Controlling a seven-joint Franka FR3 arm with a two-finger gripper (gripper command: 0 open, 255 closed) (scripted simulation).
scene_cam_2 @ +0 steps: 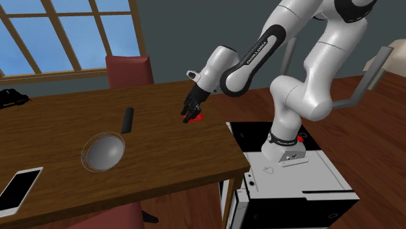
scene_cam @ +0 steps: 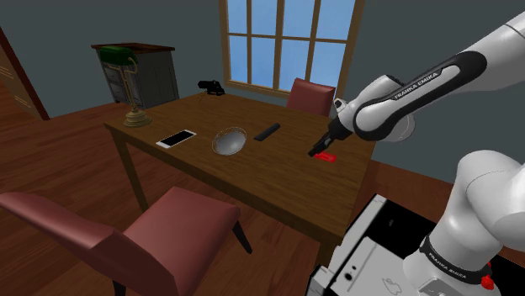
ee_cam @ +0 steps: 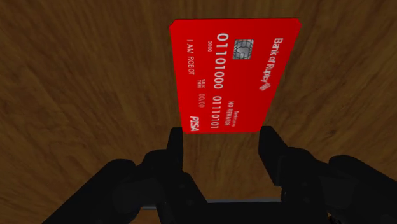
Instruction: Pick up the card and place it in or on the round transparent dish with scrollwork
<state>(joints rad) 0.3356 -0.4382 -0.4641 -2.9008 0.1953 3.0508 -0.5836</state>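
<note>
Claw [ee_cam: 221, 133] is down on the card [ee_cam: 235, 76], fingers apart and straddling one short end. A sliver of wood shows beside one finger, so I read it as not clamped yet. The red card lies flat on the bench [scene_cam: 252, 172] near the edge closest to the stand. It sits well apart from the dish [scene_cam: 229, 141], which is mid-bench.

Notes for the grasp:
- Card is thin and flat on wood. Tips have to ride right at bench level, or they'll close over the top and skate.
- Claw comes in tilted in the shoulder view. Probably fine, but expect the card to pivot up on one edge as the fingers close.
- Close slowly and squarely across the width. An off-centre pinch likely spins the card out.
- Check for a firm hold before lifting, then lift straight up.
- Path to the dish passes the black remote [scene_cam: 267, 132], so carry high. The phone [scene_cam: 176, 139] is beyond the dish, no issue.
</note>
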